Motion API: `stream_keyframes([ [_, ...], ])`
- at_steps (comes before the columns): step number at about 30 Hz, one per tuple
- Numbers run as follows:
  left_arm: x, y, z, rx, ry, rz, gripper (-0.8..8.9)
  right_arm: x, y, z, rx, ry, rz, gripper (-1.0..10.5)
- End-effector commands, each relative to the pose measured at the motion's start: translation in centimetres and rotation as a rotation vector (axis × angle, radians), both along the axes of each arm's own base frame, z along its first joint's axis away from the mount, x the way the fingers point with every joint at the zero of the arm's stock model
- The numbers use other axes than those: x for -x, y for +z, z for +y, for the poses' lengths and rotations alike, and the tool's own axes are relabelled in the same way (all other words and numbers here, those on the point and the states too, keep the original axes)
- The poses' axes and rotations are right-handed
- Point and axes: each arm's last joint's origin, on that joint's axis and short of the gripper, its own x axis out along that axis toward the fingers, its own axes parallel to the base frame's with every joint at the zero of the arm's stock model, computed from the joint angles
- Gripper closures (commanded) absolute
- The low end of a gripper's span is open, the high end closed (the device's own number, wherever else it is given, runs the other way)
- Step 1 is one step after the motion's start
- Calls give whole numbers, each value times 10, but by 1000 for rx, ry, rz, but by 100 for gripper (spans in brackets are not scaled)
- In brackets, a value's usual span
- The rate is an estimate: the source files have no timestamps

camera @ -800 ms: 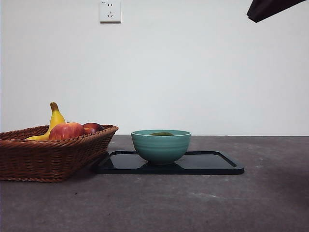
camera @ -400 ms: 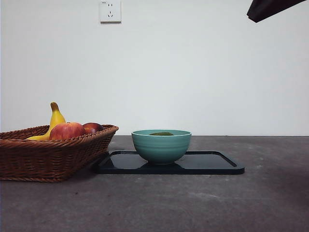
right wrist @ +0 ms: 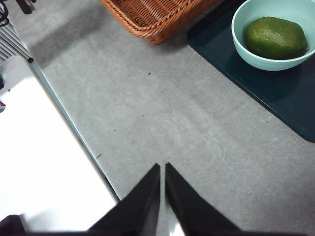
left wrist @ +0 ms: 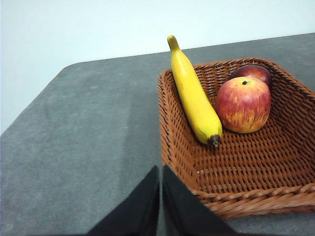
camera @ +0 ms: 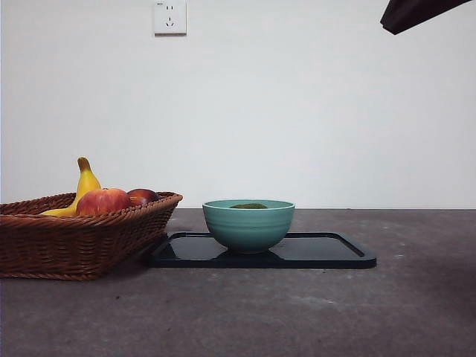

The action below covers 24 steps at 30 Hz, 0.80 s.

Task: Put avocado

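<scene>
The dark green avocado (right wrist: 276, 38) lies inside a teal bowl (right wrist: 239, 19); from the front only its top (camera: 248, 206) shows above the bowl's rim (camera: 248, 224). The bowl stands on a black tray (camera: 327, 253). My right gripper (right wrist: 162, 168) is shut and holds nothing, high over bare table well away from the bowl. My left gripper (left wrist: 161, 170) is shut too, empty, hovering beside the near corner of the wicker basket (left wrist: 246, 172). In the front view just one black arm tip (camera: 416, 13) pokes in at the upper right corner.
The wicker basket (camera: 74, 238) stands left of the tray and holds a yellow banana (left wrist: 193, 96), a red apple (left wrist: 243, 104) and a darker red fruit (left wrist: 252, 72). A white panel (right wrist: 44, 162) borders the table edge near my right arm.
</scene>
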Motion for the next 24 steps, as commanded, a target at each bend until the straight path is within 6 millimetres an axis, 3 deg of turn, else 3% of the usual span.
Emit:
stream_keyframes([
  [1,-1,-8,0,8,3,27,804,0,3,2,-16,6,-3,940],
  [9,-1,-8,0,8,3,27,804,1,9,-9,-16,-21,-83,940],
  [17,-1,-8,0,8,3,27,804,2,25,-64,-153,-354,-428,940],
  [19,-1,-8,0,8,3,27,804,5,18,-75,-156,-437,-506,940],
  [24,-1,-8,0,8,3,27,804,9,-43,-98,-150,-654,-704,940],
])
